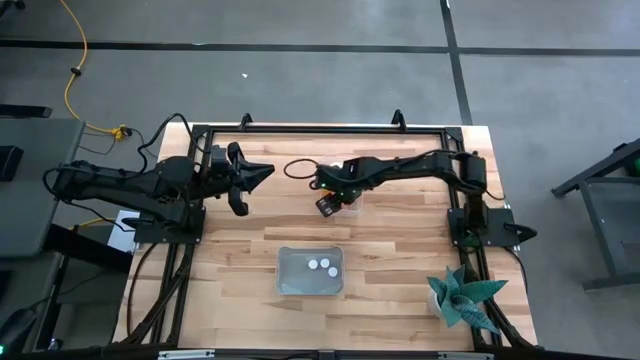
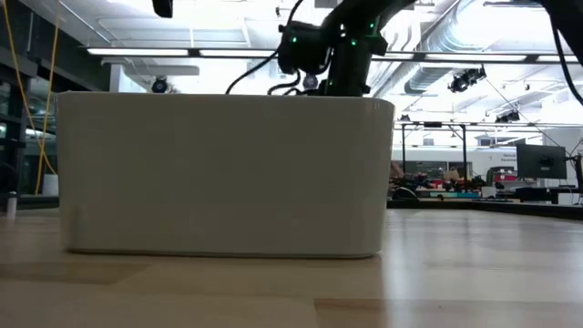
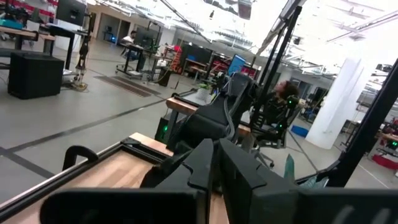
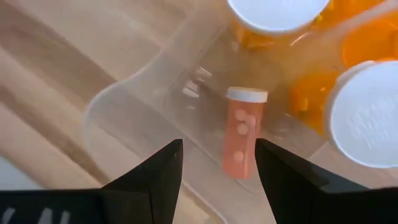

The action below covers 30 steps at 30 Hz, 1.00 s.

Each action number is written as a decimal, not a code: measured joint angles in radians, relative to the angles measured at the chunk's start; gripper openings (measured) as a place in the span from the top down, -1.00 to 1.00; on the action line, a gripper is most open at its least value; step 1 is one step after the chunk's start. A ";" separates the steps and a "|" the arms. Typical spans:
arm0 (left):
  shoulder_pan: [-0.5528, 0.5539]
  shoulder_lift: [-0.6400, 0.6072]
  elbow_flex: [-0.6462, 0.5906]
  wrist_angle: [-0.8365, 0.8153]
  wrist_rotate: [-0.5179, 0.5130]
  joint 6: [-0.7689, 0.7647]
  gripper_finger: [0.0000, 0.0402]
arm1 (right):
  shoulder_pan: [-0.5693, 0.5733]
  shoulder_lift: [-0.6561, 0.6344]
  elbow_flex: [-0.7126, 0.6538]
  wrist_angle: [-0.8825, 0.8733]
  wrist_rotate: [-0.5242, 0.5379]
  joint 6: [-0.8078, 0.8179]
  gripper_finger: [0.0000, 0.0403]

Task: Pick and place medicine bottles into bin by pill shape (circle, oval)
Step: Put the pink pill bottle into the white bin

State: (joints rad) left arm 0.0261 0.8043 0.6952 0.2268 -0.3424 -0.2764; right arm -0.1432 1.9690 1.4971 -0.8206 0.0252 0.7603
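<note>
In the right wrist view my right gripper (image 4: 219, 144) is open, pointing down over a clear container (image 4: 124, 93) of medicine bottles. A pinkish bottle with a white cap (image 4: 241, 140) lies on its side on the container's floor, just beyond the gap between my fingers. Two orange bottles stand upright beside it, showing their white caps (image 4: 277, 11) (image 4: 367, 115). In the high view this gripper (image 1: 328, 204) is at the table's middle. My left gripper (image 1: 255, 178) is shut and empty, above the table's left part.
A clear bin (image 1: 310, 272) near the table's front edge holds three white-capped bottles (image 1: 313, 264) (image 1: 330, 268); it fills the low view (image 2: 223, 173). A potted plant (image 1: 462, 298) stands at the front right corner. A black frame (image 1: 330, 130) borders the table.
</note>
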 joint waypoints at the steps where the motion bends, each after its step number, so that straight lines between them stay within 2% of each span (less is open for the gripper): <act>1: 0.000 0.000 0.000 0.000 0.000 0.000 0.93 | 0.000 0.007 0.000 0.000 0.001 0.010 0.05; 9: 0.000 0.000 0.000 0.000 0.000 0.000 0.96 | -0.003 0.056 0.001 -0.005 0.038 0.047 0.05; 26: 0.000 0.000 0.000 0.002 -0.005 0.000 0.96 | -0.003 0.113 0.005 0.002 0.013 0.048 0.05; 30: 0.000 0.000 0.000 0.002 -0.005 0.000 0.96 | -0.002 0.114 0.004 0.005 0.028 0.048 0.16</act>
State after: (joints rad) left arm 0.0261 0.8047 0.6952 0.2285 -0.3470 -0.2764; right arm -0.1455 2.0831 1.5012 -0.8154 0.0536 0.8078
